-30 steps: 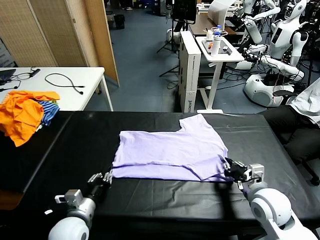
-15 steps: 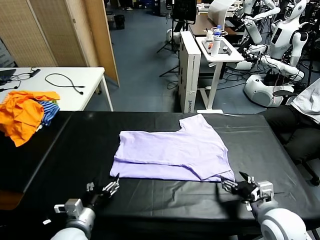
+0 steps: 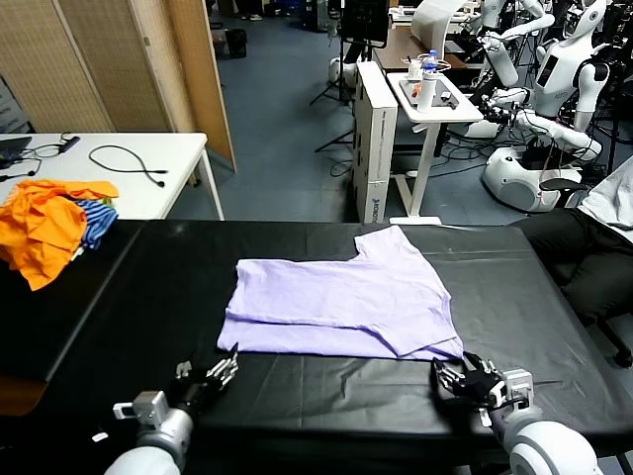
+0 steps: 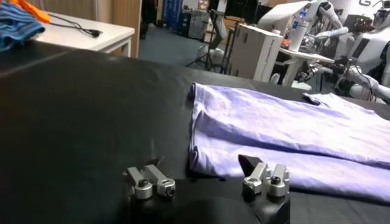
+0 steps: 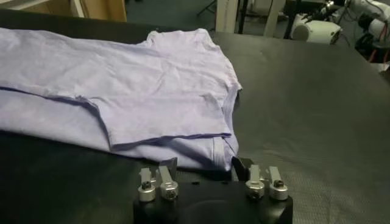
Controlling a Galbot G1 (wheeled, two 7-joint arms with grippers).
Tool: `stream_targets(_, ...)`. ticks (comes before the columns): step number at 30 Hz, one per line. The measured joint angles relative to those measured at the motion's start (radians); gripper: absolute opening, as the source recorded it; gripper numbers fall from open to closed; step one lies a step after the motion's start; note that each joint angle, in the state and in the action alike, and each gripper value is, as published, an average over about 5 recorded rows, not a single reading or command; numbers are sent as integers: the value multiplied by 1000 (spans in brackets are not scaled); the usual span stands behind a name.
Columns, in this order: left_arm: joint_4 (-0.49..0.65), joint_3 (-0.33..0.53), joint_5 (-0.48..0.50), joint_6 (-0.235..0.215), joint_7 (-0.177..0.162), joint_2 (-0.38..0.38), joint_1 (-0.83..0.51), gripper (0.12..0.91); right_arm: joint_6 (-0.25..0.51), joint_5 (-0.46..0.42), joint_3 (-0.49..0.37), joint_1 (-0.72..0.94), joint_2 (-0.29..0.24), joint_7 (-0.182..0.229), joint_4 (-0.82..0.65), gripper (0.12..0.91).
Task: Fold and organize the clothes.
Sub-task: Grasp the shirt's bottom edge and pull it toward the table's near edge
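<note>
Nearest the robot, at the front edge of a black table (image 3: 119,297), both grippers rest low on the cloth-covered top. Left gripper (image 3: 210,375) sits just short of the lavender T-shirt's (image 3: 341,302) near left corner; its wrist view shows the left gripper's fingers (image 4: 152,180) apart with nothing between them, the shirt's folded edge lying just beyond the fingertips. Right gripper (image 3: 460,377) sits just short of the shirt's near right corner; its wrist view shows the right gripper's fingers (image 5: 163,182) apart as well, holding nothing, with the hem just ahead of them.

Beyond the fingers, the T-shirt lies flat across the middle of the table, folded over on itself, one sleeve pointing toward the far edge. No print shows on its upper face.

Far off to the left of the left gripper lies a heap of orange and blue-striped garments (image 3: 49,223), partly on a white side table (image 3: 178,158) that also carries a black cable (image 3: 129,163). The head view shows the far room: a white cart with a bottle (image 3: 428,69), wooden screens (image 3: 99,69), and white humanoid robots (image 3: 564,89) at the far right. No writing can be read.
</note>
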Motion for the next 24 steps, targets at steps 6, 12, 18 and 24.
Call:
stream_targets(6, -17, -4, -8, 2, -31, -1, 20, 152, -15, -7, 7, -22, -1, -6, 26, 140)
stream_targets(12, -74, -25, -3, 6, -53, -1, 78, 146, -52, -41, 19, -73, -8, -27, 70, 140)
stream_targets(18, -132, -57, 6, 5, -53, 17, 169, 146, -80, -81, 19, -134, -14, -35, 115, 140)
stream_targets(24, -172, -76, 18, 2, -49, 15, 245, 146, -85, -100, 16, -191, -5, -28, 156, 140)
